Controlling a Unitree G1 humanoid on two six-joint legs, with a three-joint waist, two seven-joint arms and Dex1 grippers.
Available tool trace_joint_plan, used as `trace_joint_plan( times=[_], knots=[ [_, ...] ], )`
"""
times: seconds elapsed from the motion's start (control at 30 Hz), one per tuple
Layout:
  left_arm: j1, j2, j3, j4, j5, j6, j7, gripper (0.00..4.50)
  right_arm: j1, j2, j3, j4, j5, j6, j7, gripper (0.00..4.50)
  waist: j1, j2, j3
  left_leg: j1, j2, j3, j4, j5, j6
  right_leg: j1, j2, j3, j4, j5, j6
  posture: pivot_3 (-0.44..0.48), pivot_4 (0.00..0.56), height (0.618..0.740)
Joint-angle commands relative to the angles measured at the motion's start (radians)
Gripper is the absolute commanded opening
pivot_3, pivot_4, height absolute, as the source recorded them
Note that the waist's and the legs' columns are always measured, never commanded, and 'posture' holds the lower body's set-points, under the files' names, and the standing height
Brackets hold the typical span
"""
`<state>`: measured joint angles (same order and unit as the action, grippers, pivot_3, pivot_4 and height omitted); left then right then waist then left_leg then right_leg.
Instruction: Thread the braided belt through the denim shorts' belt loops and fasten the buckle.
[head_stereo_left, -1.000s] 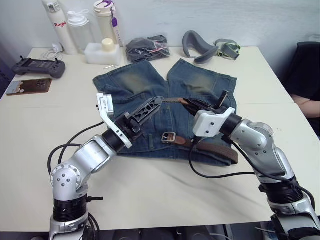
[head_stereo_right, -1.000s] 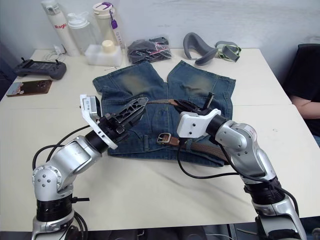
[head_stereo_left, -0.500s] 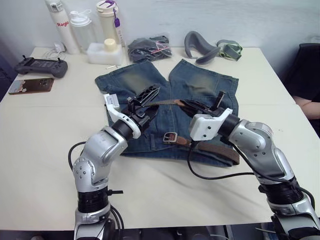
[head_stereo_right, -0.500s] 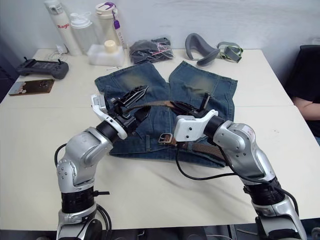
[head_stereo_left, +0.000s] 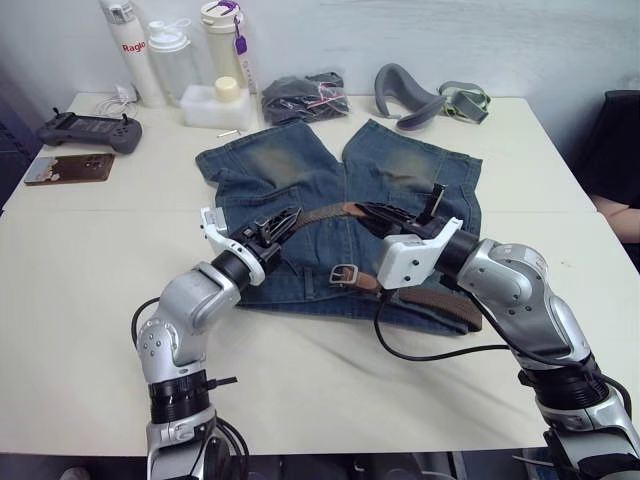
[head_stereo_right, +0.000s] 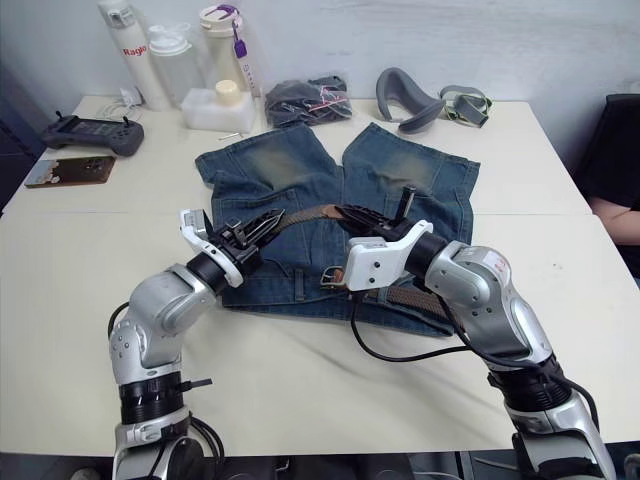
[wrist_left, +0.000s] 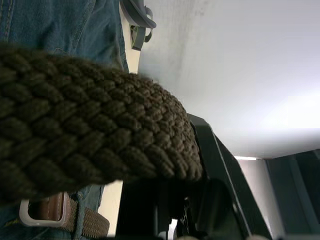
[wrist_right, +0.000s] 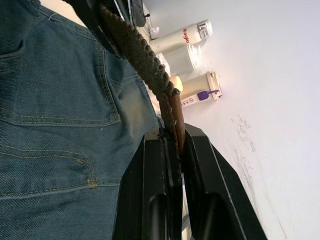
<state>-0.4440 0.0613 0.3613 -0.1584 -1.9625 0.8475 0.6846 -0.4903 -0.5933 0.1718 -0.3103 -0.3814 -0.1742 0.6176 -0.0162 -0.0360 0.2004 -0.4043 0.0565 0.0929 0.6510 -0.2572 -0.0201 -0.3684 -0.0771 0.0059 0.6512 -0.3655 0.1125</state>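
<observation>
Denim shorts (head_stereo_left: 340, 190): lying flat on the cream surface (head_stereo_left: 80, 270), legs pointing to the far edge, waistband on the near side; faded tan patches on both legs.
Braided belt (head_stereo_left: 325, 211): one stretch lifted off the shorts, spanning between the two tools over the seat of the shorts; the rest runs back along the waistband to the right side. Silver buckle (head_stereo_left: 343, 274) lies on the waistband, unfastened.
Belt loops: too small to pick out reliably; cannot tell whether any is threaded.
Left tool (head_stereo_left: 281, 224): low over the left half of the shorts, fingers pointing to the right. Left wrist view has the woven strap lying across its black fingers (wrist_left: 220, 165). Cannot tell whether the fingers are closed on it.
Right tool (head_stereo_left: 382, 212): over the middle of the shorts, fingers closed on the belt just where the tan leather end (wrist_right: 176, 116) meets the weave.
Far edge of surface: three bottles (head_stereo_left: 175, 55), a dark bundle in a clear bag (head_stereo_left: 300, 92), a grey padded strap (head_stereo_left: 410, 88).
Left edge: black controller (head_stereo_left: 88, 130), phone (head_stereo_left: 68, 168).
</observation>
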Motion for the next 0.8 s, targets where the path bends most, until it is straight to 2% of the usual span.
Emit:
trace_joint_plan(
  times=[0.03, 0.13, 0.3, 0.47, 0.73, 0.8],
  knots=[
    [-0.027, 0.005, 0.048, 0.040, -0.010, 0.044, -0.015, 0.01, -0.018, -0.007, -0.019, -0.045, 0.013, -0.017, -0.007, 0.00, 0.003, 0.000, 0.000, 0.000, 0.000, 0.000, 0.000, 0.000, 0.000, 0.000, 0.000, 0.000, 0.000, 0.000, 0.000, 0.000, 0.150, 0.740],
    [-0.048, 0.010, 0.071, 0.076, -0.010, 0.077, -0.027, 0.01, -0.012, 0.001, -0.028, -0.050, 0.046, 0.003, 0.004, 0.00, 0.005, 0.000, 0.000, 0.000, 0.000, 0.000, 0.000, 0.000, 0.000, 0.000, 0.000, 0.000, 0.000, 0.000, 0.000, 0.000, 0.150, 0.740],
    [-0.074, 0.046, 0.107, 0.134, -0.010, 0.123, -0.060, 0.00, 0.026, -0.015, -0.106, -0.080, 0.194, 0.081, 0.055, 2.09, 0.013, 0.000, 0.000, 0.000, 0.000, 0.000, 0.000, 0.000, -0.001, -0.001, 0.000, 0.000, 0.000, 0.000, 0.000, 0.000, 0.150, 0.740],
    [-0.087, 0.151, 0.153, 0.222, -0.010, 0.270, -0.193, 0.00, 0.095, -0.087, -0.230, -0.119, 0.407, 0.258, 0.162, 4.47, 0.016, 0.000, 0.000, 0.000, 0.000, 0.000, -0.001, 0.000, 0.000, 0.000, 0.000, -0.001, -0.001, 0.000, 0.000, 0.000, 0.150, 0.740],
    [-0.013, 0.250, 0.142, 0.161, -0.010, 0.303, -0.262, 0.00, 0.117, -0.272, -0.406, -0.225, 0.802, 0.784, 0.314, 4.49, 0.012, 0.000, 0.000, 0.000, 0.007, 0.000, -0.003, 0.000, 0.000, -0.001, -0.002, 0.000, -0.001, 0.000, -0.001, 0.000, 0.150, 0.740],
    [0.004, 0.275, 0.137, 0.152, -0.010, 0.291, -0.267, 0.00, 0.099, -0.319, -0.474, -0.262, 0.984, 0.963, 0.338, 4.49, 0.013, 0.000, 0.000, 0.000, 0.007, 0.000, -0.003, 0.000, 0.000, -0.002, -0.002, 0.000, 0.000, -0.001, -0.002, 0.000, 0.150, 0.740]
  ],
)
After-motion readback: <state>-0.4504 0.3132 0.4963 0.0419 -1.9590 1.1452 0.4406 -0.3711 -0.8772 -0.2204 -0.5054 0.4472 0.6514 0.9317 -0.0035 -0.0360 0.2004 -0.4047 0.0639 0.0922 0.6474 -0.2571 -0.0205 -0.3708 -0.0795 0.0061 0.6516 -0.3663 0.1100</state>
